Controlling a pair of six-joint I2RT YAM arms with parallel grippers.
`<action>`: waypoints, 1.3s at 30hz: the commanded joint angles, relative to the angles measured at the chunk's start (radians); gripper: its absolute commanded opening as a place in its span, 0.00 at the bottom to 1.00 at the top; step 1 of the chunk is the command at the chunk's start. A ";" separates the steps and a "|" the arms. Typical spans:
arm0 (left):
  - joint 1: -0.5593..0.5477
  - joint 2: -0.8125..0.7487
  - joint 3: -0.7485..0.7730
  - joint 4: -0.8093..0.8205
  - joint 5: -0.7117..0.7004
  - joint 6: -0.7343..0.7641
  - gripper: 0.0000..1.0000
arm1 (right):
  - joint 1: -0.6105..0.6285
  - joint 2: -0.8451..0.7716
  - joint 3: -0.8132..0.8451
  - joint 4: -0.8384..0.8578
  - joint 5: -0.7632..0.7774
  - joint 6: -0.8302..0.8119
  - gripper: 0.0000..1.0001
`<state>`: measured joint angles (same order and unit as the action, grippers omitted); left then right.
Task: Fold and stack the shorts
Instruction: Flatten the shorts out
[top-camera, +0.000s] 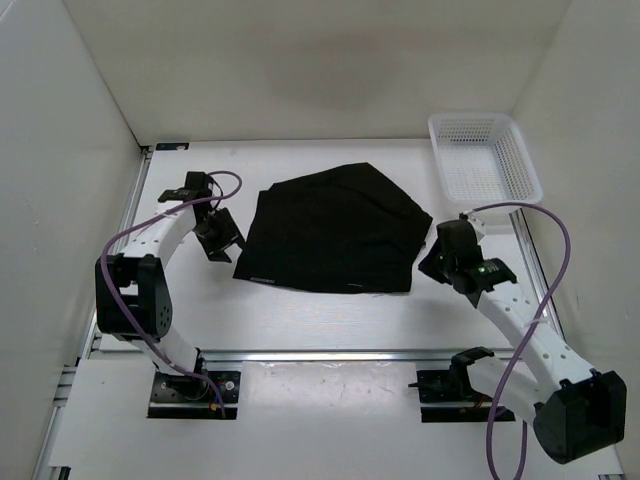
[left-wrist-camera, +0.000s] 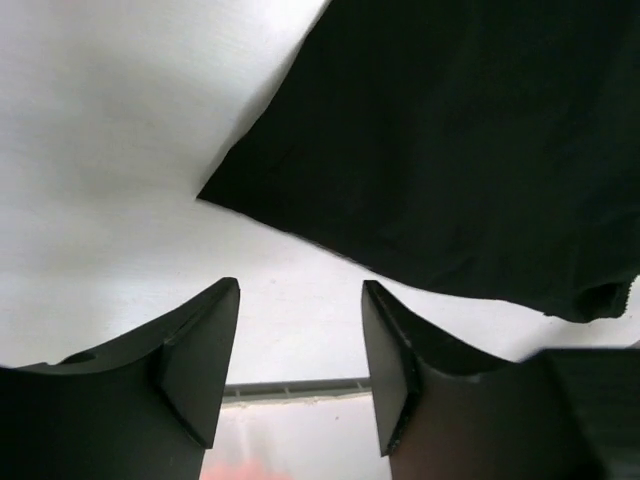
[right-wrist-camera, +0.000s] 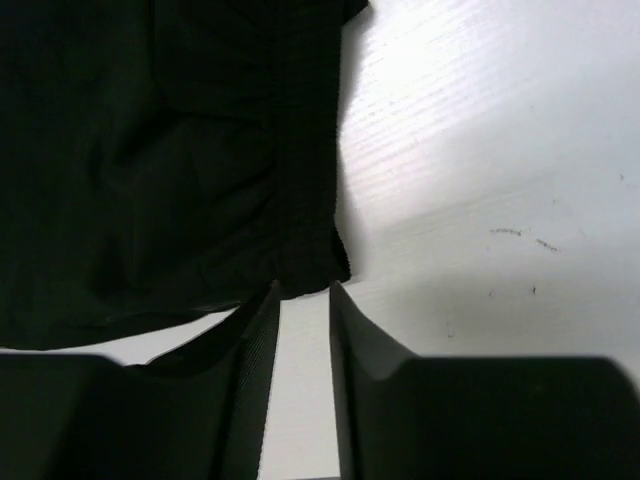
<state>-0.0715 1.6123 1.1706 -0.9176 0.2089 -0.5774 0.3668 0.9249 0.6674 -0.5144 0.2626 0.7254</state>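
Top external view: you see shorts (top-camera: 330, 230) flat in middle of table (top-camera: 300, 320), folded over into smaller shape, edges not neat. My guess: fold partly done, maybe one more fold left, stacking not done. Left gripper (top-camera: 222, 240) just beside left edge of cloth, right gripper (top-camera: 435, 262) at right edge. White basket (top-camera: 442, 165) in far right corner, nothing in it.

Left wrist view: fingers (left-wrist-camera: 200, 340) apart, holding nothing, only table between them, shorts corner just ahead.

Right wrist view: fingers (right-wrist-camera: 250, 350) a little apart, holding nothing, shorts edge right at tips.
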 joint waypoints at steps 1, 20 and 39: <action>-0.014 -0.020 0.075 0.034 -0.035 0.014 0.60 | -0.008 0.064 0.133 -0.096 -0.002 0.098 0.24; -0.113 0.262 0.133 0.034 -0.164 0.014 0.81 | -0.055 0.331 -0.011 0.073 -0.418 0.431 0.64; -0.113 0.296 0.152 0.033 -0.183 0.005 0.10 | -0.108 0.473 0.032 0.134 -0.301 0.404 0.00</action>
<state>-0.1829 1.9423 1.3090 -0.9081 0.0505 -0.5755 0.2657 1.4010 0.6533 -0.3752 -0.0860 1.1595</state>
